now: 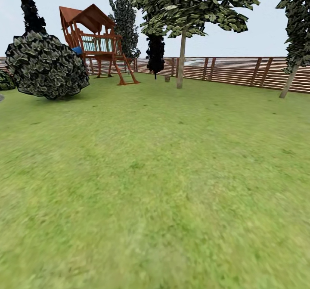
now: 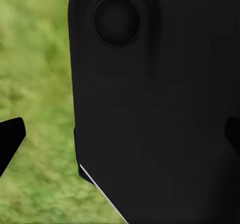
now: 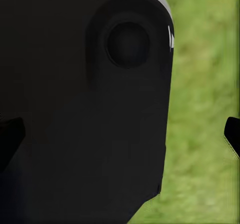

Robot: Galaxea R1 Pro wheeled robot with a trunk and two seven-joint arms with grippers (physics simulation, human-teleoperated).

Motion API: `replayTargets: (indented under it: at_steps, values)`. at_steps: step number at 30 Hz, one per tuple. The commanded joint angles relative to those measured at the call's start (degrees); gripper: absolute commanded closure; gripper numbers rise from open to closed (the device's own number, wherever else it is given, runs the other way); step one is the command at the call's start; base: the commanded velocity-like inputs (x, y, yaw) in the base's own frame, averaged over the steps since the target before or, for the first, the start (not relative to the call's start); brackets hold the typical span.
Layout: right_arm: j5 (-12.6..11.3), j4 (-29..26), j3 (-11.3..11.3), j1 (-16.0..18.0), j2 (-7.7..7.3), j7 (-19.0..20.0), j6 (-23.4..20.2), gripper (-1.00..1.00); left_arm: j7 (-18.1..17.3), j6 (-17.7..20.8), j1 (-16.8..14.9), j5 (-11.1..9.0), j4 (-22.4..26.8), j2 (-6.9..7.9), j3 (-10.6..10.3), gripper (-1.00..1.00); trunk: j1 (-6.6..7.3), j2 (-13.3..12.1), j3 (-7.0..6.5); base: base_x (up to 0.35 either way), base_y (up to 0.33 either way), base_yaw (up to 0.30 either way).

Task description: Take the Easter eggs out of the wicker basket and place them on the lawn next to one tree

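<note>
Green lawn (image 1: 163, 181) stretches ahead to a slat fence. A tree (image 1: 181, 60) with a pale trunk and a light green crown stands at the far centre, and another pale, leaning trunk (image 1: 289, 81) rises at the far right. The Easter eggs cannot be made out, and the wicker basket is far off, just left of the central tree's trunk. In the left wrist view my left gripper (image 2: 121, 139) is open, its fingertips (image 2: 10, 144) far apart over grass, with a black part of the robot behind. My right gripper (image 3: 121, 136) is open too, with nothing held between its fingertips (image 3: 233, 134).
A large round bush (image 1: 45, 65) sits at the far left, beside a wooden playset (image 1: 98, 43). Dark narrow trees (image 1: 156, 54) stand by the brown fence (image 1: 232, 71). A small brownish object (image 1: 167, 79) near the central tree is the wicker basket.
</note>
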State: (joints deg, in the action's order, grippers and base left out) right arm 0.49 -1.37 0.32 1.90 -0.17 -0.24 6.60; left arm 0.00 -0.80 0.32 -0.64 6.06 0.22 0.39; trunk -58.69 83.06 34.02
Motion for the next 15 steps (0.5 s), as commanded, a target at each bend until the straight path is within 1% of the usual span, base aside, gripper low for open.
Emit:
replayTargets:
  at_steps: [1,15]
  values:
    - [0.04,0.05,0.03,0.03,0.0,-0.02,0.18,-1.0,0.0,-0.07,0.03,-0.07,0.09,0.0,0.04,-1.0,-0.03,0.02,0.04,0.327,0.0,0.0]
    - [0.04,0.05,0.03,0.03,-0.01,-0.02,0.18,-1.0,0.0,-0.07,0.03,-0.07,0.09,0.01,0.04,-1.0,-0.03,0.02,0.04,0.328,0.0,0.0]
